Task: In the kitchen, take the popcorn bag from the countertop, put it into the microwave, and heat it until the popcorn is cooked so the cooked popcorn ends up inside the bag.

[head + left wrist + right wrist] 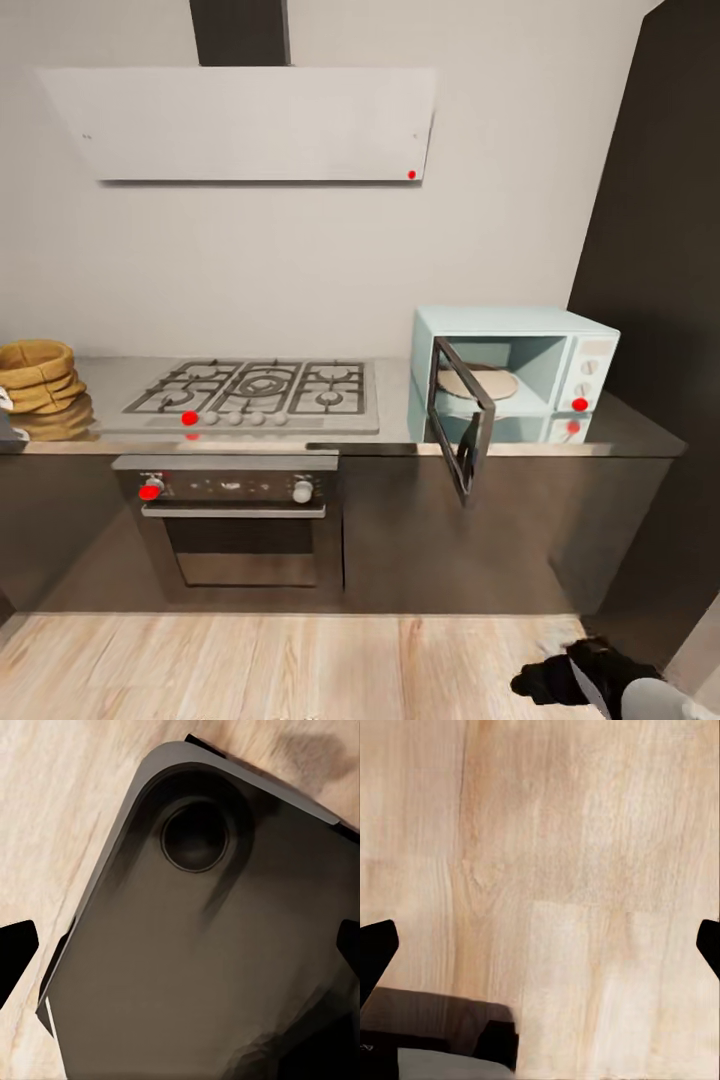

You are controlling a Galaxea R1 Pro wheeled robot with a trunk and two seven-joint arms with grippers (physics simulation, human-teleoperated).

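Soft, even simulated light with faint shadows; the countertop (390, 440) shows dull reflections near 3 o'clock. The render is slightly blurred, and the wrist views are soft throughout.

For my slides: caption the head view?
Microwave door open on countertop, popcorn bag far left beside hob.

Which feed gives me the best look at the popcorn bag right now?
The head view: the popcorn bag sits on the countertop at its far left, beside the hob, partly cut off by the picture's edge. Both wrist views look down at wooden floor, not the bag.
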